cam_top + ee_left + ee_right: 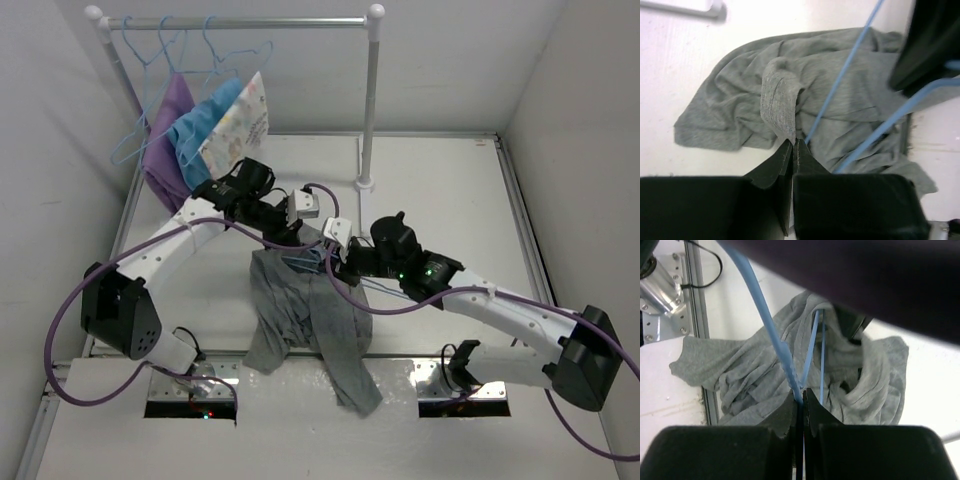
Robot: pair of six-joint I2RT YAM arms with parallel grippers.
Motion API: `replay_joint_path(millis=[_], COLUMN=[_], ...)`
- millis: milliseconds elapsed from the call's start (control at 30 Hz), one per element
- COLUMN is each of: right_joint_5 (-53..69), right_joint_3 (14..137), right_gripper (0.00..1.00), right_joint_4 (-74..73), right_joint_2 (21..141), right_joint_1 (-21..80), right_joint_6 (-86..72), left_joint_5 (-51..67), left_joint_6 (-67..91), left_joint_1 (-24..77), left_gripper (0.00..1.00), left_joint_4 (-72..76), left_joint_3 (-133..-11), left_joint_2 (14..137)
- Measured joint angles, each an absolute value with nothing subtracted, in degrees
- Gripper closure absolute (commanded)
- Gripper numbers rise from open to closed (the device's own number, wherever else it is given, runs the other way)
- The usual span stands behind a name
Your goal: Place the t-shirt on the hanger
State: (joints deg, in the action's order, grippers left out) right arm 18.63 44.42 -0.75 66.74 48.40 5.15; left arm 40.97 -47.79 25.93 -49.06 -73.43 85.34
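Note:
The grey t-shirt (305, 315) hangs crumpled over the middle of the table, trailing toward the near edge. My left gripper (292, 232) is shut on a raised fold of the t-shirt (782, 107). My right gripper (338, 262) is shut on the light-blue wire hanger (782, 352) at the twisted neck under its hook. Only one end of the hanger is in the t-shirt (850, 375). In the top view the hanger (303, 264) is mostly hidden between the two grippers.
A white clothes rail (372, 90) stands at the back with several spare blue hangers (165, 60), a purple cloth (165, 135), a blue cloth (205, 130) and a patterned cloth (240, 125) at its left end. The rail's foot (363, 184) stands behind the grippers. White walls enclose the table.

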Motion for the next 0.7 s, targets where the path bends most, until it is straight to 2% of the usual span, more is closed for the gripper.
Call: replay_joint_path(millis=[300, 700], right_joint_5=[14.22, 14.11], right_joint_3=[35.22, 32.77], right_gripper=[1.0, 1.0], right_joint_4=[15.57, 33.82], right_joint_2=[67.4, 82.7], right_joint_1=[48.38, 47.7], right_joint_6=[4.1, 0.25], left_joint_5=[38.79, 35.05], left_joint_6=[-33.85, -26.06], left_joint_1=[29.87, 30.46], left_gripper=[1.0, 0.96], left_joint_4=[-47.77, -42.17], left_joint_3=[-73.49, -71.11], left_joint_2=[84.23, 88.42])
